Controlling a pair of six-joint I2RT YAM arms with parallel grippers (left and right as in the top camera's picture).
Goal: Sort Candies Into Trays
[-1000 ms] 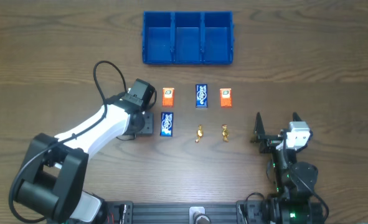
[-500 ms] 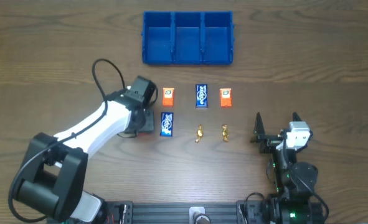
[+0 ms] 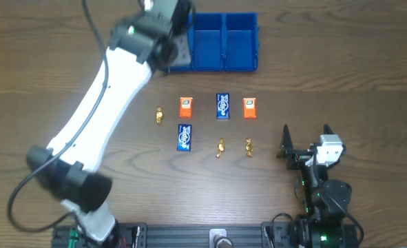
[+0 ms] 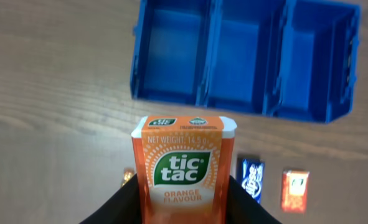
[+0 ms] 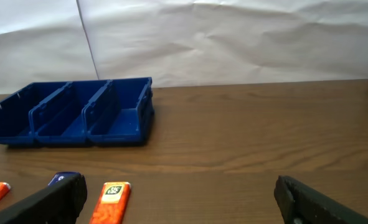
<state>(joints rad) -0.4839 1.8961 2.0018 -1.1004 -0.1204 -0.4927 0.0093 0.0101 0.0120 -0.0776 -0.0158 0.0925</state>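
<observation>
My left gripper (image 4: 184, 186) is shut on an orange mint box (image 4: 185, 168), held upright above the table in front of the blue three-bin tray (image 4: 246, 56). From above, the left gripper (image 3: 175, 45) is raised at the tray's (image 3: 224, 67) left end. On the table lie two orange boxes (image 3: 186, 107) (image 3: 249, 107), two blue candies (image 3: 222, 105) (image 3: 184, 137) and three gold-wrapped candies (image 3: 159, 116) (image 3: 220, 147) (image 3: 248, 145). My right gripper (image 3: 305, 134) stands open at the right, apart from the candies.
The left arm's white link (image 3: 100, 103) slants across the table's left half. In the right wrist view, the tray (image 5: 71, 121) stands far off with an orange box (image 5: 112, 198) nearer. Bare wood lies to the right of the candies.
The left arm has swung up from beside the lower blue candy to the tray's left end, and it now holds an orange box. A gold candy now shows where the arm was.
</observation>
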